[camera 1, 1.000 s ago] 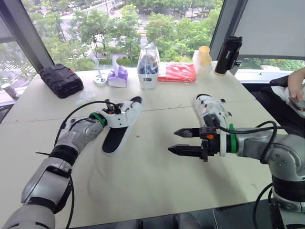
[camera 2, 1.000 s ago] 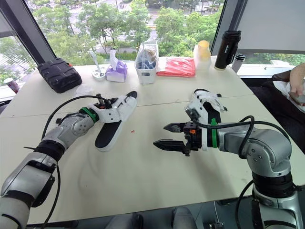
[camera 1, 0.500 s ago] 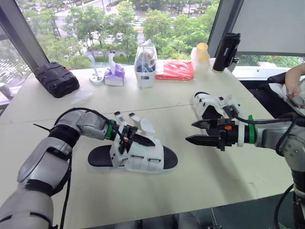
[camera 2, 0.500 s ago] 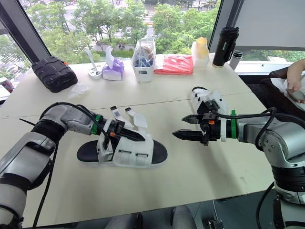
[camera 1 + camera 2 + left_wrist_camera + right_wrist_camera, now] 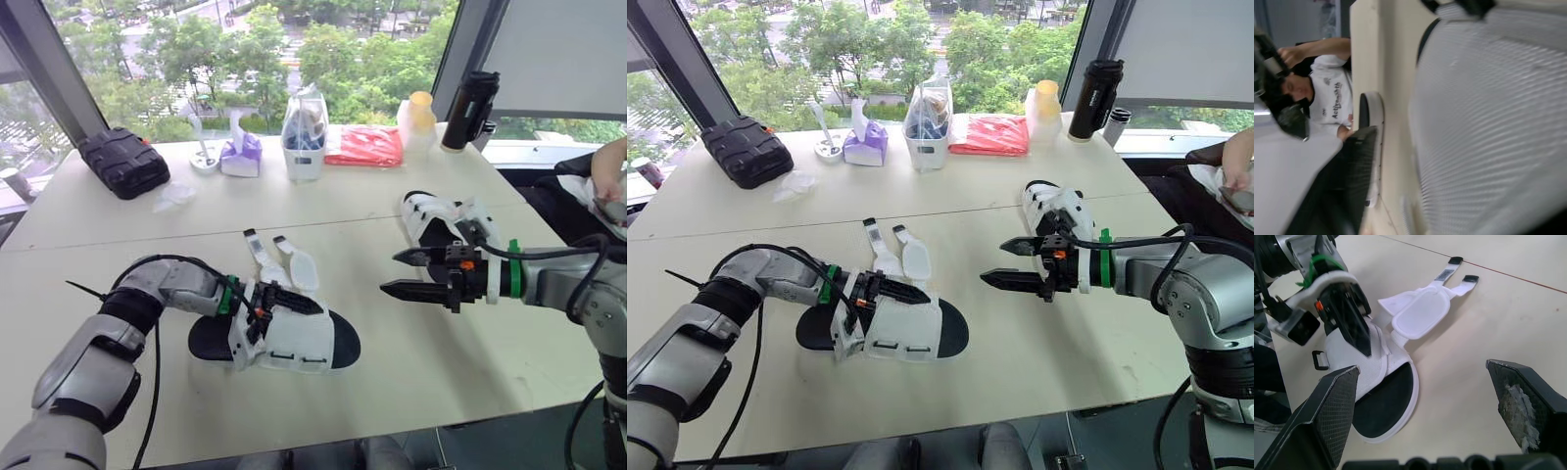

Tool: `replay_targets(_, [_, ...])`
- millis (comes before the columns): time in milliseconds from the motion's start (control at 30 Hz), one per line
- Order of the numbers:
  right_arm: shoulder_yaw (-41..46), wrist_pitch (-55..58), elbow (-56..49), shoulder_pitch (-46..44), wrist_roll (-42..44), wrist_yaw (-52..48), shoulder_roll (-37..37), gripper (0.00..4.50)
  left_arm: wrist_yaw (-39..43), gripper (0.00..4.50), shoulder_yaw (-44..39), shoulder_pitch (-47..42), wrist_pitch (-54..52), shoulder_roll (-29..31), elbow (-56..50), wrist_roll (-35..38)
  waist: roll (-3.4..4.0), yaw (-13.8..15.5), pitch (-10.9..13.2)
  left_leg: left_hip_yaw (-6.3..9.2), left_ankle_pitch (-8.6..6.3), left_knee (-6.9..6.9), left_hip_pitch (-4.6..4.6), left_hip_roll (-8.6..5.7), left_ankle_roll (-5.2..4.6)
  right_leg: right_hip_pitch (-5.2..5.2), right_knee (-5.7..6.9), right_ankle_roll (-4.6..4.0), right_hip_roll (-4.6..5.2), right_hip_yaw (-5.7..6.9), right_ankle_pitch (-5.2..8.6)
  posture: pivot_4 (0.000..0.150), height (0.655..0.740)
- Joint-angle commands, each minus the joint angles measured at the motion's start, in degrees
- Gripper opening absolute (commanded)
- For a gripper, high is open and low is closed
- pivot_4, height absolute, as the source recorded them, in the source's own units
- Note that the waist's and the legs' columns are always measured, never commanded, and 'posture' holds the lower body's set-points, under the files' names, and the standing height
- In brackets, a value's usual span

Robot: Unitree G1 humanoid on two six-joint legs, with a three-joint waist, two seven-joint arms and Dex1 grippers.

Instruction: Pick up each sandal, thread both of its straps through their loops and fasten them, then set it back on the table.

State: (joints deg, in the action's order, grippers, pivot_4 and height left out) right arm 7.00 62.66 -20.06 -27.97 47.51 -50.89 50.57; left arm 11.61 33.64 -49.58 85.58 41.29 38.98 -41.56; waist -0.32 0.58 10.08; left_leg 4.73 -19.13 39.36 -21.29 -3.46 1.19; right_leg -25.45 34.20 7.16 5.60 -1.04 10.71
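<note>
white upper of the near sandal (image 5: 294,338) is at the opening left gripper (image 5: 306,302), loose straps (image 5: 299,266) just beyond. the right gripper (image 5: 390,273), wide open, hovers alongside; its tug could slip that thin pinch. second sandal (image 5: 431,215) lies behind it.

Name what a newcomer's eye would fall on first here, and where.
A white sandal lies near the front edge of the table, its straps spread unfastened, with the left gripper opening at its upper. To its right the right gripper hovers open before a second sandal.
</note>
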Motion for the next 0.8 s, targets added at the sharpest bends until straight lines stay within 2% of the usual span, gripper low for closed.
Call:
replay_targets(33, [0.3,-1.1,-1.2,-0.6,0.3,-0.3,0.2,4.50,3.5,4.47,8.4,0.6,0.7,5.1,-0.9,16.3,0.00,-0.3,0.0,0.02,0.00,-0.01,0.01,0.03,0.00,-0.02,0.00,0.00,0.00,-0.01,0.00,0.150,0.7400])
replay_targets(200, [-0.2,-1.4,-1.0,-0.6,0.1,-0.9,0.4,4.50,15.9,4.47,16.2,2.5,-9.2,13.3,-8.0,38.5,0.01,-0.3,0.0,0.11,0.00,-0.03,-0.01,0.08,-0.01,-0.04,0.01,0.00,0.00,-0.03,0.00,0.150,0.7400])
replay_targets(333, [-1.1,-1.8,-1.7,-0.2,0.1,-1.2,0.3,4.50,26.9,4.47,14.4,4.4,-16.8,18.2,-11.0,50.0,0.01,-0.3,0.0,0.08,0.00,-0.03,-0.01,0.07,-0.01,-0.02,0.00,0.00,0.00,-0.02,0.00,0.150,0.7400])
replay_targets(567, [-4.8,-4.9,-3.3,1.6,-2.6,-2.6,0.7,4.50,40.9,4.47,5.5,11.6,-26.0,22.2,-14.8,58.8,0.01,-1.0,0.0,0.01,0.00,-0.03,-0.01,0.08,-0.01,-0.01,0.01,-0.01,-0.05,-0.01,0.01,0.150,0.7400])
replay_targets(667, [-8.7,-8.5,-3.8,3.0,-7.3,-3.3,1.7,4.50,46.4,4.47,1.2,16.5,-37.7,25.2,-19.5,64.1,0.01,-1.5,0.0,0.00,-0.01,-0.03,-0.01,0.08,-0.02,-0.01,0.03,0.00,-0.07,-0.01,0.01,0.150,0.7400])
replay_targets(800, [-11.6,-11.6,-4.3,3.5,-10.2,-3.9,1.2,4.50,49.7,4.47,-6.5,24.8,-56.6,29.4,-28.5,73.0,0.03,-1.8,0.0,-0.01,-0.02,-0.03,0.00,0.17,-0.04,-0.03,0.05,0.00,-0.11,-0.02,0.02,0.150,0.7400])
